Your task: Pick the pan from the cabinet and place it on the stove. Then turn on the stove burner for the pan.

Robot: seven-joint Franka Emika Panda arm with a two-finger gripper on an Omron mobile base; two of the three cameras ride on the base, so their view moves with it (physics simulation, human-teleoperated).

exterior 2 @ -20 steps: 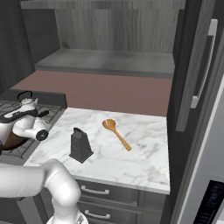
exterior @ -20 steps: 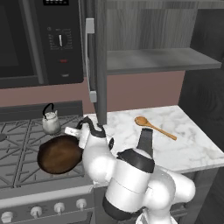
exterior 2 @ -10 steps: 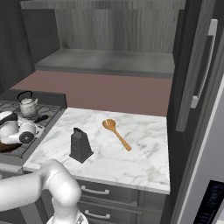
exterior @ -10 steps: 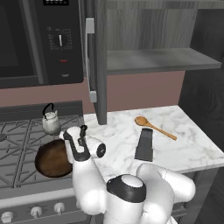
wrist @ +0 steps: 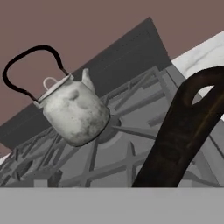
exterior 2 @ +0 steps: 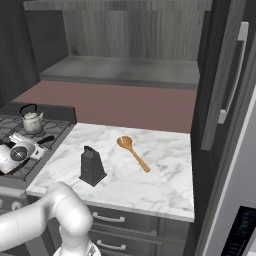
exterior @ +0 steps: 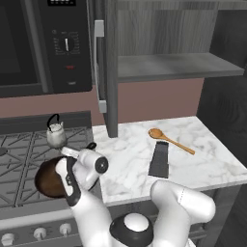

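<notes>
1. One dark brown pan [exterior: 48, 181] sits on the grey grates of the stove [exterior: 19, 154] in the left base view, at the front right burner beside the marble counter [exterior: 193, 164]. The arm's white wrist leans over the pan's right half, so the gripper [exterior: 86, 148] sits just past the rim, toward the small silver kettle [exterior: 55, 135] at the back. The silver knobs [exterior: 41, 233] run along the front edge, below and nearer the base than the hand. The open cabinet [exterior: 159, 62] holds a bare shelf.

2. One glimpse of the hand comes from the right base view: the gripper [exterior 2: 44, 142] lies low over the stove's right side, pointing toward the counter edge, with the kettle [exterior 2: 31, 121] behind it. A box grater [exterior 2: 91, 166] and a wooden spoon [exterior 2: 132, 152] lie well apart on the marble.

3. One long dark handle, the pan's [wrist: 183, 131], crosses the hand view from the bottom toward the upper right, just beside the jaws and not between them. The jaws stand wide and hold nothing. By my judgement the pan is placed, and the knobs are next.
</notes>
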